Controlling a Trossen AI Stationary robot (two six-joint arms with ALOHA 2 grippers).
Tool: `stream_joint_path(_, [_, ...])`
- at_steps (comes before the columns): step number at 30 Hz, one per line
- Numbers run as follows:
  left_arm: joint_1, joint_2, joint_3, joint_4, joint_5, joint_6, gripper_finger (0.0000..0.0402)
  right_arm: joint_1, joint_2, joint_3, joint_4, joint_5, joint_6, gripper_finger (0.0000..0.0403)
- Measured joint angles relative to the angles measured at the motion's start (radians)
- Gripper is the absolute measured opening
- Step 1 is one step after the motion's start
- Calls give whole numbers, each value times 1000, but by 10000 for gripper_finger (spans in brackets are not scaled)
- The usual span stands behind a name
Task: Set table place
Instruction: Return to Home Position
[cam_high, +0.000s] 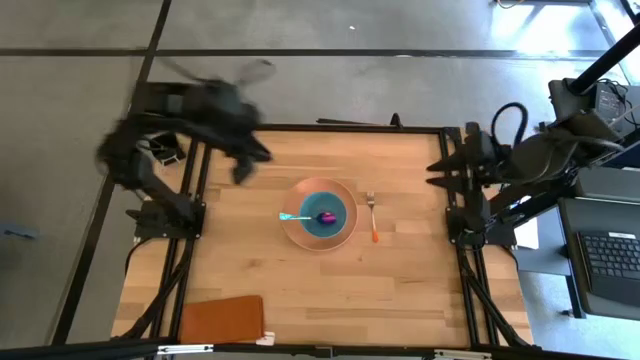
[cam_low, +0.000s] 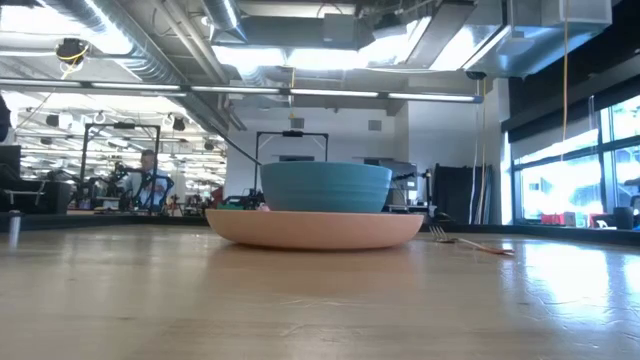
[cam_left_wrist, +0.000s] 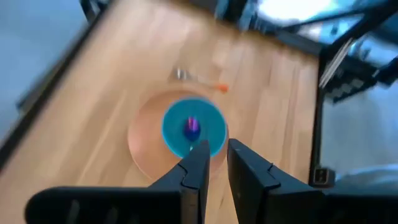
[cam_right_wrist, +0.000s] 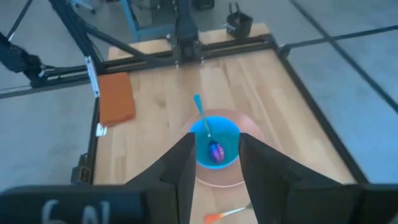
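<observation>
A salmon-orange plate (cam_high: 320, 238) lies at the middle of the table (cam_high: 250, 260). A teal bowl (cam_high: 325, 212) stands on it. A spoon lies in the bowl, its purple head (cam_high: 327, 217) inside and its teal handle (cam_high: 290, 216) sticking out over the rim toward the table's left. An orange-handled fork (cam_high: 372, 216) lies flat just right of the plate. My left gripper (cam_high: 243, 172) hangs above the far left of the table, blurred, its fingers (cam_left_wrist: 199, 163) a narrow gap apart and empty. My right gripper (cam_high: 435, 173) waits open at the right edge.
A folded orange-brown cloth (cam_high: 222, 320) lies at the near left corner of the table; it also shows in the right wrist view (cam_right_wrist: 116, 96). A small black object (cam_high: 165, 152) sits by the far left rail. A laptop (cam_high: 610, 262) stands off the table's right side.
</observation>
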Motion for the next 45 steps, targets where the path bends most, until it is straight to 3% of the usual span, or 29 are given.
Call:
stream_joint_path(7, [-22, -251, 0, -5, -149, -54, 37, -1, -82, -85, 1, 45, -26, 124])
stream_joint_path(10, [-22, -322, 0, -4, -269, -113, 32, -1, -142, -172, 1, 92, 13, 124])
stream_joint_path(13, [-22, -393, -1, -4, -283, -92, 26, -1, -237, -295, 25, 155, 79, 124])
stream_joint_path(16, [-22, -457, -6, -3, -269, -51, 20, -1, -353, -471, 151, 186, 77, 124])
stream_joint_path(22, [-22, -583, -109, 38, -258, -5, 10, -1, -614, -883, 606, 168, -30, 124])
stream_joint_path(27, [-29, -728, -324, 261, -121, 116, 2, -1, -833, -1199, 973, 164, -134, 124])
stream_joint_path(31, [-43, -854, -574, 434, -9, 145, 3, -1, -973, -1410, 1182, 161, -185, 124])
stream_joint_path(37, [-43, -1068, -969, 675, -7, 97, 17, -1, -1134, -1652, 1348, 159, -185, 124])
stream_joint_path(41, [-43, -1221, -1217, 904, -1, 68, 27, -1, -1211, -1741, 1449, 160, -204, 124])
stream_joint_path(45, [-43, -1350, -1444, 1031, 2, 3, 37, -1, -1269, -1812, 1449, 160, -203, 124])
